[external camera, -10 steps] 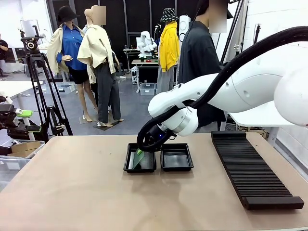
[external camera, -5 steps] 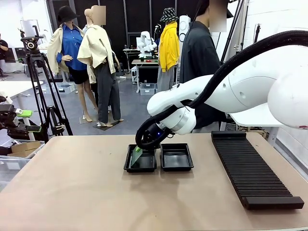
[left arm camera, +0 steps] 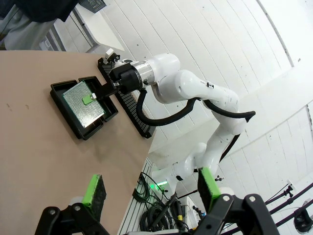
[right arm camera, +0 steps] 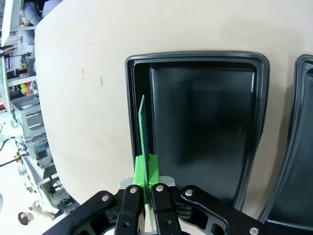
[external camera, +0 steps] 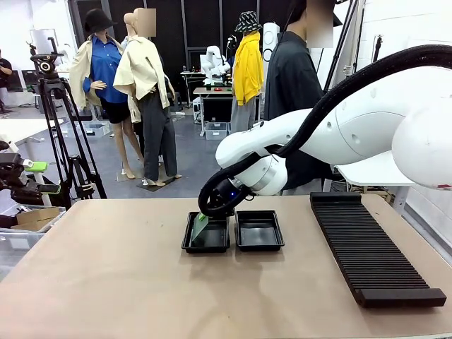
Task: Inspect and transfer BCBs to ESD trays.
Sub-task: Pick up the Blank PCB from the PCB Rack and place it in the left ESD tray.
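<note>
The left jaws hang wide apart above the worktop (external camera: 127, 282), well away from the black trays (left arm camera: 80, 135). Farther on these sit side by side; the right jaws pinch a green board (external camera: 201, 226), tilted on edge, low over the left-hand tray (external camera: 188, 244).

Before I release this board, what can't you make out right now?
Right wrist view: the BCB in the right gripper is edge-on, faces unseen; contact with the left tray unclear; the right tray cut by the picture edge.
Front view: the BCB is too small for detail.
Left wrist view: its components too small.
</note>
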